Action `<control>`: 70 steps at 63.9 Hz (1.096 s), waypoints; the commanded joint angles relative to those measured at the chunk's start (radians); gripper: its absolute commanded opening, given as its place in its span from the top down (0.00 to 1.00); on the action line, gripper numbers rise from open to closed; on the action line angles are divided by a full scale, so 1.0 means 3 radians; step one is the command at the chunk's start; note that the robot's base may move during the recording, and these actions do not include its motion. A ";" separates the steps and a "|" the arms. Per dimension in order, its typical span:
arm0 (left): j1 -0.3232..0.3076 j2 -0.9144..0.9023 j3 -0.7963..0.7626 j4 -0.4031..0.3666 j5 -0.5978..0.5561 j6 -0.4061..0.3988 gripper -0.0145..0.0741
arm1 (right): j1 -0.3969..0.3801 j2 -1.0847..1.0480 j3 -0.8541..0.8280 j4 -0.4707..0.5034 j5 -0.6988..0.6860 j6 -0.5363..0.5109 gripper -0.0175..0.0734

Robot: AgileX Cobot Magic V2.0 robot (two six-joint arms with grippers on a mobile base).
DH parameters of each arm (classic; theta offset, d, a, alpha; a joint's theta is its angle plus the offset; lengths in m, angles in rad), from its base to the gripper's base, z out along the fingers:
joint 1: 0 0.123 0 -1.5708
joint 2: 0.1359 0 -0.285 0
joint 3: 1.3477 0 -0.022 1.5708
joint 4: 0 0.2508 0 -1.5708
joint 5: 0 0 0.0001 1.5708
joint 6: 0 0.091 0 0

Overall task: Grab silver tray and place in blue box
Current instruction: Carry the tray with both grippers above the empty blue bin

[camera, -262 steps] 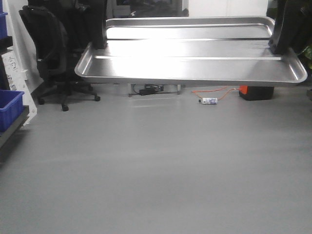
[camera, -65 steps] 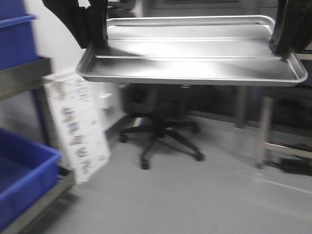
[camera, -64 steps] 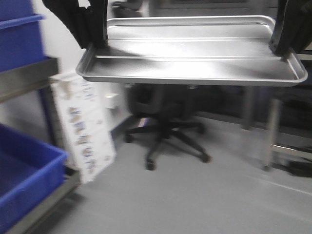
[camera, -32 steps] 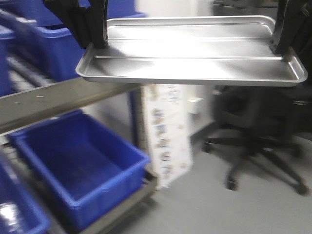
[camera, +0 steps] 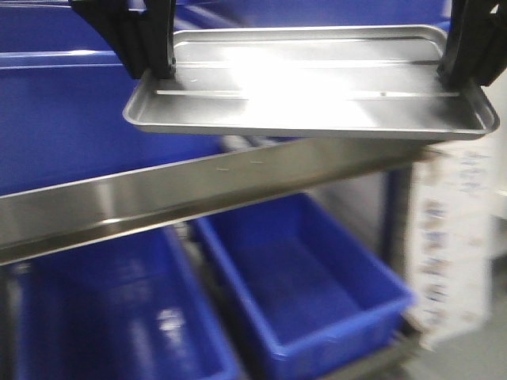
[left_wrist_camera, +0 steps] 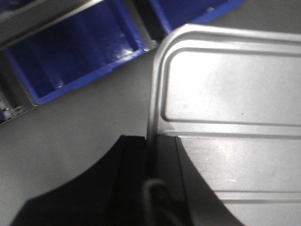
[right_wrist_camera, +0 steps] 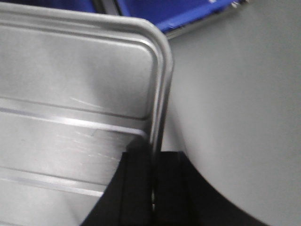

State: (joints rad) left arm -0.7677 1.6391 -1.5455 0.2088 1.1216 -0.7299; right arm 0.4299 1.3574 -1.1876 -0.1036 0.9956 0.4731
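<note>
Both sets of jaws are clamped on the tray (camera: 309, 79), one on each short rim, holding it level in the air before the rack (camera: 198, 186). Next I'd carry it over the open box (camera: 309, 293) below, lowering both ends together, evenly.

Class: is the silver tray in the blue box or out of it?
Out. The left pincer and right pincer hold the silver tray by its end rims in the air, outside the blue box.
</note>
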 commanded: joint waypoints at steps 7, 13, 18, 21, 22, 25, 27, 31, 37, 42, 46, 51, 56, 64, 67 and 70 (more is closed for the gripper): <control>0.0001 -0.0158 -0.0109 0.0184 -0.0023 -0.0017 0.95 | -0.0019 -0.0102 -0.0100 -0.0154 -0.0004 -0.0055 0.74; 0.0001 -0.0158 -0.0109 0.0184 -0.0023 -0.0017 0.95 | -0.0019 -0.0102 -0.0100 -0.0154 -0.0004 -0.0055 0.74; 0.0001 -0.0158 -0.0109 0.0184 -0.0023 -0.0017 0.95 | -0.0019 -0.0102 -0.0100 -0.0154 -0.0004 -0.0055 0.74; 0.0001 -0.0158 -0.0109 0.0184 -0.0023 -0.0017 0.95 | -0.0019 -0.0102 -0.0100 -0.0154 -0.0004 -0.0055 0.74; 0.0001 -0.0158 -0.0109 0.0184 -0.0023 -0.0017 0.95 | -0.0019 -0.0102 -0.0100 -0.0154 -0.0004 -0.0055 0.74; 0.0001 -0.0158 -0.0109 0.0184 -0.0023 -0.0017 0.95 | -0.0019 -0.0102 -0.0100 -0.0154 -0.0004 -0.0055 0.74; 0.0001 -0.0158 -0.0109 0.0184 -0.0023 -0.0017 0.95 | -0.0019 -0.0102 -0.0100 -0.0154 -0.0004 -0.0055 0.74; 0.0001 -0.0158 -0.0109 0.0184 -0.0023 -0.0017 0.95 | -0.0019 -0.0102 -0.0100 -0.0154 -0.0004 -0.0055 0.74; 0.0001 -0.0158 -0.0109 0.0184 -0.0023 -0.0017 0.95 | -0.0019 -0.0102 -0.0100 -0.0154 -0.0004 -0.0055 0.74; 0.0001 -0.0158 -0.0109 0.0184 -0.0023 -0.0017 0.95 | -0.0019 -0.0102 -0.0100 -0.0154 -0.0004 -0.0055 0.74; 0.0001 -0.0158 -0.0109 0.0184 -0.0023 -0.0017 0.95 | -0.0019 -0.0102 -0.0100 -0.0154 -0.0004 -0.0055 0.74; 0.0001 -0.0158 -0.0109 0.0184 -0.0023 -0.0017 0.95 | -0.0019 -0.0102 -0.0100 -0.0154 -0.0004 -0.0055 0.74; 0.0001 -0.0158 -0.0109 0.0184 -0.0023 -0.0017 0.95 | -0.0019 -0.0102 -0.0100 -0.0154 -0.0004 -0.0055 0.74; 0.0001 -0.0158 -0.0109 0.0184 -0.0023 -0.0017 0.95 | -0.0019 -0.0102 -0.0100 -0.0154 -0.0004 -0.0055 0.74; 0.0001 -0.0158 -0.0109 0.0184 -0.0023 -0.0017 0.95 | -0.0019 -0.0102 -0.0100 -0.0154 -0.0004 -0.0055 0.74; 0.0001 -0.0158 -0.0109 0.0184 -0.0023 -0.0017 0.95 | -0.0019 -0.0102 -0.0100 -0.0154 -0.0004 -0.0055 0.74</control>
State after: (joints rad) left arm -0.7677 1.6391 -1.5455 0.2088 1.1251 -0.7299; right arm 0.4299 1.3574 -1.1876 -0.1036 0.9939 0.4731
